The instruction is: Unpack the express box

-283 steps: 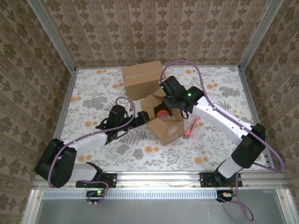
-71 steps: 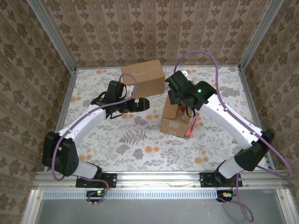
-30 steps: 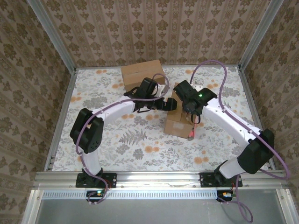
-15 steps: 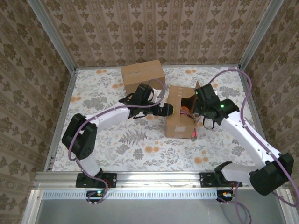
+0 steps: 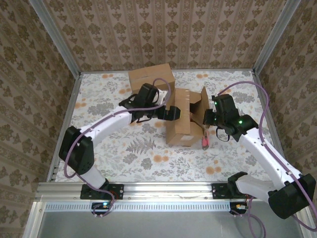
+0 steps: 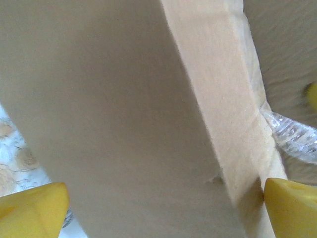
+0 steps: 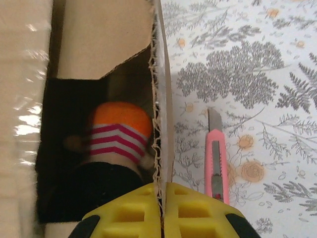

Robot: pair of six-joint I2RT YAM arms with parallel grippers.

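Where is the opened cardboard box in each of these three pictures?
Top external: open box near the picture's centre.
Left wrist: open box close up, across the frame.
Right wrist: open box on the left half.
Shared landmark: floral tablecloth.

White left arm (image 5: pixel 106 124) and right arm (image 5: pixel 270 153), black joints, purple cables looping; green light (image 5: pixel 241 120) at three o'clock; yellow fingertips (image 7: pixel 131 215).
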